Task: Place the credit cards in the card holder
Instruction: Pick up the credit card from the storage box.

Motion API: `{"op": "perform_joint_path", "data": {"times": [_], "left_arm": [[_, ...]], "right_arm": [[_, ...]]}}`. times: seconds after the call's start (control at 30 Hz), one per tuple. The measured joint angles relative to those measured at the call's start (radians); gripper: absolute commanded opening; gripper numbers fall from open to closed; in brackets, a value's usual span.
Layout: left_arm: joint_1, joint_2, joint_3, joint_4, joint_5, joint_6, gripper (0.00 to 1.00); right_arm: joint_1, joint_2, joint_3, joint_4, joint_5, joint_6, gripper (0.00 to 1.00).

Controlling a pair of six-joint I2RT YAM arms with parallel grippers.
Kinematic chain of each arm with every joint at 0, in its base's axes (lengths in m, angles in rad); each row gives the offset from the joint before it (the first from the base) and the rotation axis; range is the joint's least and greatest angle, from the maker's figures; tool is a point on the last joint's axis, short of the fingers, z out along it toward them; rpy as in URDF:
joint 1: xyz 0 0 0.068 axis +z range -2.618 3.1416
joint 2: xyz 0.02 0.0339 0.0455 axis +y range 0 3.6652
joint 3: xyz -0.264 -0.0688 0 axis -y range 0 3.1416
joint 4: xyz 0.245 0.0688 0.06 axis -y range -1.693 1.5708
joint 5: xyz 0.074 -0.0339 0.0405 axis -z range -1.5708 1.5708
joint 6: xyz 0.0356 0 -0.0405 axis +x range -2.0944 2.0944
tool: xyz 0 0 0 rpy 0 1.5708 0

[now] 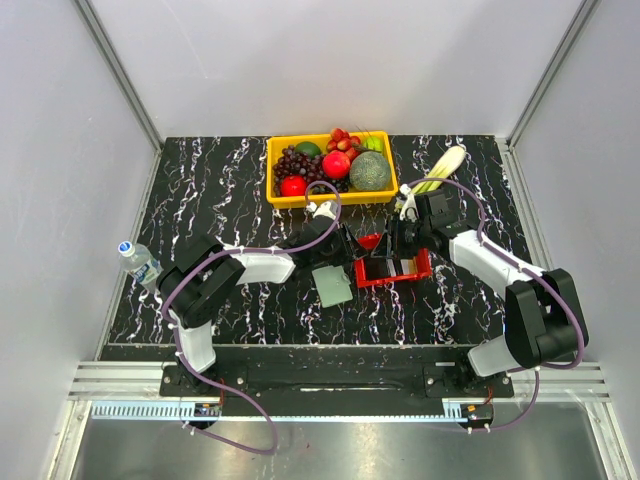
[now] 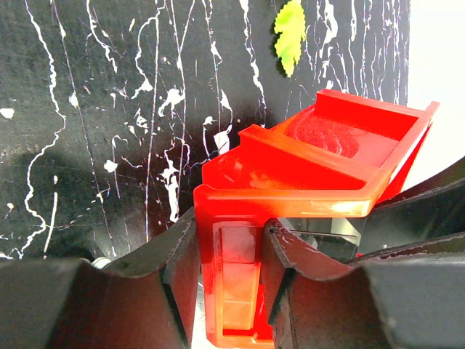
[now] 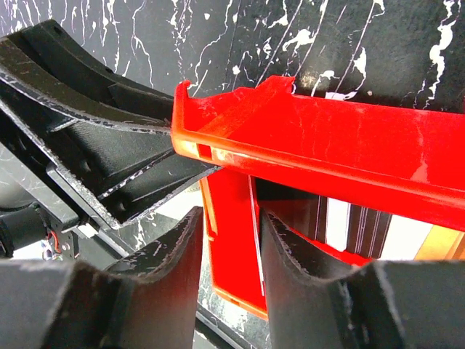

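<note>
Credit cards [image 3: 363, 233], thin stiff plastic in dark, white and orange, sit in the glossy red basket [image 1: 398, 277] just beside the soft grey-green card holder [image 1: 331, 285], and with left gripper [image 2: 229, 269] pinched shut on a basket wall and right gripper still part open around another, a slow level tilt seems wisest.

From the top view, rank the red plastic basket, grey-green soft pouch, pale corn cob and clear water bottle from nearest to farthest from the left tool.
1. red plastic basket: at the left tool, its wall between the fingers.
2. grey-green soft pouch: just toward the arm bases.
3. pale corn cob: far right corner.
4. clear water bottle: left table edge.
</note>
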Motion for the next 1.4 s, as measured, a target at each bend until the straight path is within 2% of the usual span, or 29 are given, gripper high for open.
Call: {"op": "perform_joint_path", "data": {"times": [0.1,0.23,0.53,0.7,0.83,1.07,1.13,1.23,1.33,1.4], "left_arm": [[0.0,0.0,0.0,0.0,0.0,0.0,0.0],[0.0,0.0,0.0,0.0,0.0,0.0,0.0],[0.0,0.0,0.0,0.0,0.0,0.0,0.0],[0.0,0.0,0.0,-0.001,0.001,0.0,0.0],[0.0,0.0,0.0,-0.001,0.001,0.0,0.0],[0.0,0.0,0.0,0.0,0.003,0.001,0.0],[0.0,0.0,0.0,-0.001,0.003,0.002,0.05],[0.0,0.0,0.0,-0.001,0.003,0.003,0.25],[0.0,-0.003,0.0,-0.001,0.003,0.005,0.37],[0.0,-0.013,-0.003,-0.004,0.002,0.013,0.38]], "right_arm": [[0.0,0.0,0.001,0.002,0.016,0.023,0.41],[0.0,0.0,0.001,0.019,0.043,0.057,0.36],[0.0,0.002,0.001,0.047,0.062,0.106,0.09],[0.0,0.002,0.001,0.049,0.081,0.111,0.07],[0.0,-0.012,-0.006,0.05,0.109,0.111,0.02],[0.001,-0.148,-0.032,0.034,0.223,0.082,0.0],[0.001,-0.206,-0.035,0.014,0.266,0.065,0.0],[0.001,-0.265,-0.035,-0.012,0.301,0.043,0.0],[0.001,-0.301,-0.035,-0.039,0.326,0.036,0.0],[0.001,-0.319,-0.036,-0.045,0.333,0.039,0.0]]}}
